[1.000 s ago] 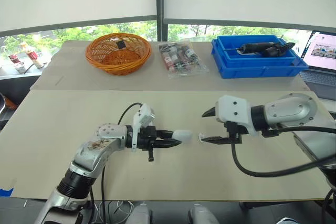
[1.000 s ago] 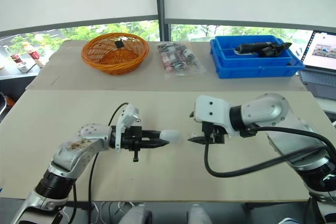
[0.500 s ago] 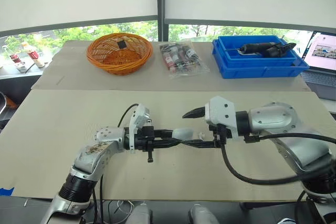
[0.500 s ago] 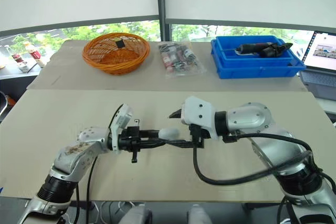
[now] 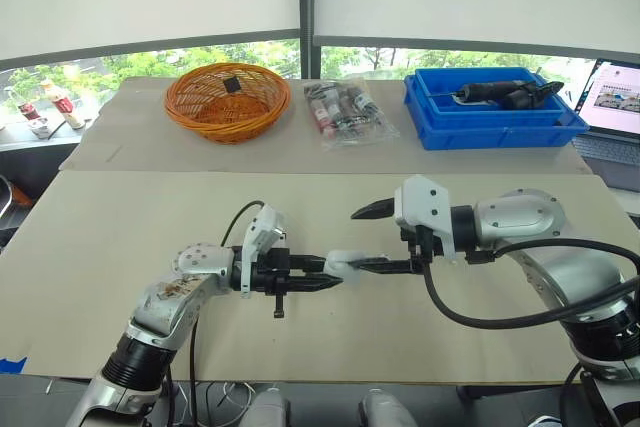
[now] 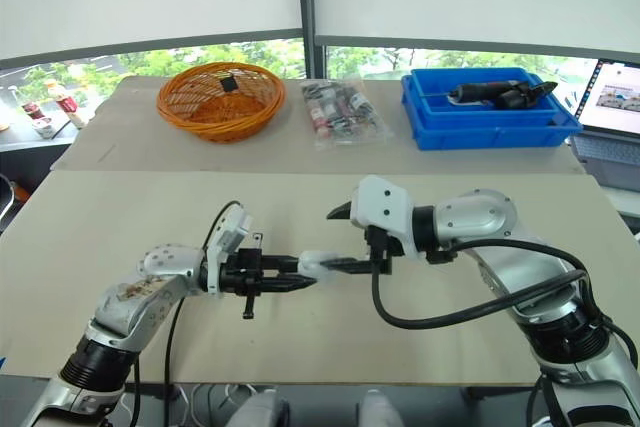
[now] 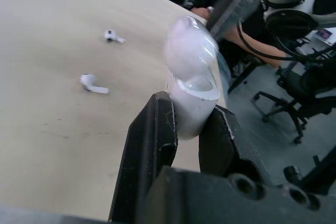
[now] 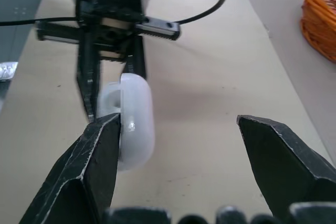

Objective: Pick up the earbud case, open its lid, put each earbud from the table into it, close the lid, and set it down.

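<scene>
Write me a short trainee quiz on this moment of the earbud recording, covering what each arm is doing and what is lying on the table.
1. True or false: the left jaws are shut on the earbud case.
2. How many earbuds lie loose on the table in the left wrist view? A: one. B: two. C: four.
3. Fill in the blank: the right jaws, with one finger at the earbud case, are ____ (open or shut).

Key: 1 true. 2 B. 3 open.
</scene>
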`<control>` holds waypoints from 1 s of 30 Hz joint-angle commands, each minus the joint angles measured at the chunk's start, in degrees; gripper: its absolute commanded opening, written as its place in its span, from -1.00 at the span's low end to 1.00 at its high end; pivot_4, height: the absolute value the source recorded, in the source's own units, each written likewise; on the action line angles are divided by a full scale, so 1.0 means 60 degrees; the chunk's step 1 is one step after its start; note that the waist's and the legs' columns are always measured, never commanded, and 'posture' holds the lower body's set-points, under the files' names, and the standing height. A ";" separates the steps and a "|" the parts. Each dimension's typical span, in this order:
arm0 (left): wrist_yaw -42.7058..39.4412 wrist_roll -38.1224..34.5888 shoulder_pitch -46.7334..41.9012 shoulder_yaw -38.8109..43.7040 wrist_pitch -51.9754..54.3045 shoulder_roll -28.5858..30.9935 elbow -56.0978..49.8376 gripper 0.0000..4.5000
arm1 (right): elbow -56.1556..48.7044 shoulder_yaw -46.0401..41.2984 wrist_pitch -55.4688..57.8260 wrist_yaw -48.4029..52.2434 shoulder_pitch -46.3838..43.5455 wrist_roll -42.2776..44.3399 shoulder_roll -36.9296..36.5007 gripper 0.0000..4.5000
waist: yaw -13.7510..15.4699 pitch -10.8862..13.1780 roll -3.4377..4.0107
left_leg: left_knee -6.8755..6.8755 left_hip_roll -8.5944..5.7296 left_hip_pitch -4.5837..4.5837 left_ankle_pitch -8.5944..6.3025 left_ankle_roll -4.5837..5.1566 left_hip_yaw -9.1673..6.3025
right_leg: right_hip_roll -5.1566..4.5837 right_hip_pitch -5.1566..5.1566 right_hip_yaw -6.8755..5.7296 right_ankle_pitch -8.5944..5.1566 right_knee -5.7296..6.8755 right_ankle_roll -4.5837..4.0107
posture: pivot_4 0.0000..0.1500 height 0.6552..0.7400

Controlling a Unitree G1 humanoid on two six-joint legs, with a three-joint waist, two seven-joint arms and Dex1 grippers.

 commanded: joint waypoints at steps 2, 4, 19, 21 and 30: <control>0.0020 -0.0053 -0.0059 0.0102 -0.0211 -0.0028 -0.0230 -0.75 | -0.0306 -0.0488 0.0159 0.0064 -0.0074 0.0336 -0.0095 0.71 | -0.0013 0.0000 0.0000 | -0.0002 0.0001 0.0000 0.0000 0.0000 0.0000 | 0.0001 -0.0001 -0.0001 0.0000 0.0001 0.0000 | 1.00 1.00; 0.0124 -0.0022 -0.0090 0.0185 -0.0285 -0.0061 -0.0115 -0.75 | -0.0460 -0.0717 0.0315 0.0191 0.0061 0.0623 -0.0238 0.71 | -0.0005 0.0000 0.0000 | -0.0001 0.0001 0.0000 0.0000 0.0000 0.0000 | 0.0000 -0.0001 0.0000 0.0000 0.0001 0.0000 | 1.00 1.00; 0.2755 0.1017 0.0476 0.1529 -0.2390 -0.1249 0.0868 -0.75 | -0.0575 -0.5275 -0.2376 -0.0066 0.5987 -0.0036 -0.0750 0.71 | 0.0134 0.0000 0.0000 | 0.0002 -0.0002 -0.0001 -0.0001 0.0003 0.0011 | -0.0005 0.0004 0.0010 0.0000 -0.0001 0.0000 | 1.00 1.00; 0.2947 0.1054 0.0587 0.1613 -0.2569 -0.1368 0.0846 -0.75 | -0.0427 -0.6140 -0.2392 -0.0116 0.7146 -0.0007 -0.0546 0.71 | 0.0180 -0.0001 0.0000 | 0.0002 -0.0004 0.0002 -0.0001 0.0002 0.0012 | -0.0006 0.0010 0.0011 0.0000 0.0001 0.0000 | 1.00 1.00; 0.3365 0.1345 0.0742 0.1812 -0.3441 -0.1592 0.1148 -0.75 | -0.0296 -0.7594 -0.2792 0.0196 0.9635 -0.0104 -0.0282 0.71 | 0.0184 -0.0002 0.0003 | -0.0009 -0.0001 0.0040 -0.0002 0.0003 0.0024 | 0.0000 0.0035 0.0025 0.0000 0.0000 0.0000 | 1.00 1.00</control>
